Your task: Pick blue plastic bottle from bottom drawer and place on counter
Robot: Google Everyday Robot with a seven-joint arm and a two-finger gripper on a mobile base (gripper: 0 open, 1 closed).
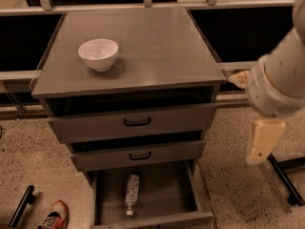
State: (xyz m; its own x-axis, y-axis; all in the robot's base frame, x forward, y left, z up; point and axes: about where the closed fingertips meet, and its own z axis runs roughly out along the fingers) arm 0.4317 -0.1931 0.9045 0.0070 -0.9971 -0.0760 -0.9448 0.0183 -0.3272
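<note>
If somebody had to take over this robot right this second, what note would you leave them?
Gripper: hangs to the right of the cabinet, about level with the two upper drawers, well away from the bottle.
Blue plastic bottle: lies on its side in the open bottom drawer, left of centre.
Counter: has a white bowl on its left part.
Done: the drawer is open.
Left: reach in, grasp the bottle, lift it and set it on the counter.

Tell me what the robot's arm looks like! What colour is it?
The arm is chunky and rounded, with a smooth cream-white shell made of joined segments. The gripper, low on the right of the picture just under the arm, is a flat, pale yellowish piece that narrows downward. No cables or markings show.
</note>
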